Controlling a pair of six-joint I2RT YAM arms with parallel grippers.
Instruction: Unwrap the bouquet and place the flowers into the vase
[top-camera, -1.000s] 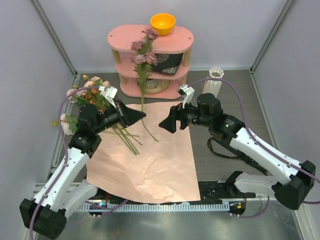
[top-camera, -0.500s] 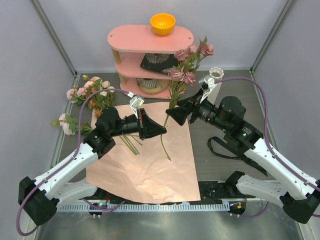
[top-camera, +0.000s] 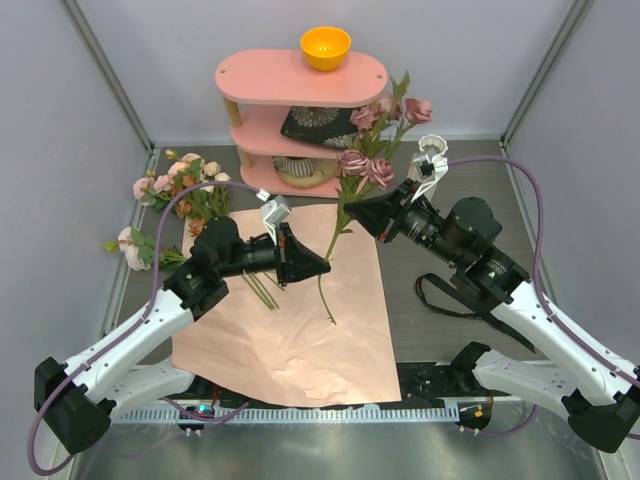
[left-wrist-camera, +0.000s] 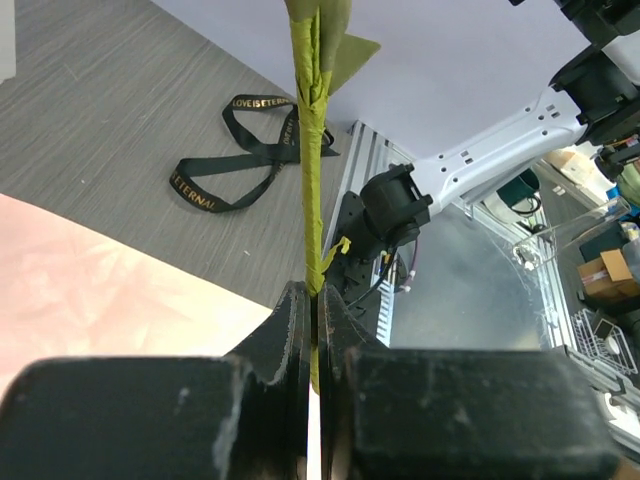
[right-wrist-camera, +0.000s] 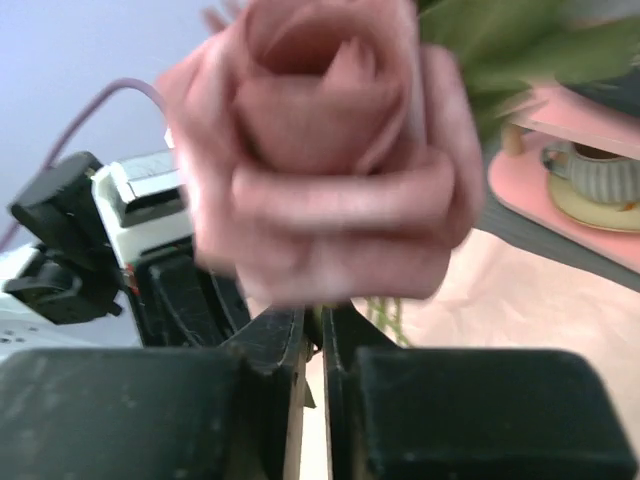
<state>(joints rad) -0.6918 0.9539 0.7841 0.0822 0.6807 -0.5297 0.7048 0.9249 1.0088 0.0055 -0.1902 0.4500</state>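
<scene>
Right pincer (right-wrist-camera: 318, 335) newly tight around flower stem (left-wrist-camera: 312, 200) under rose (right-wrist-camera: 320, 150); left pincer (left-wrist-camera: 316, 300) likewise, lower.

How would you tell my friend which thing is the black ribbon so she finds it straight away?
Find the big salmon-pink wrapping paper spread flat on the grey table. Just past the paper's right edge, on the bare table, lies the black ribbon. It's the only flat black band lying in loops, with gold letters on it.

White-shelled left arm (top-camera: 130, 343) and right arm (top-camera: 547, 325), black joints; purple cables (top-camera: 495, 158) looped along each; scuffed matte-black fingers (left-wrist-camera: 130, 420).
</scene>
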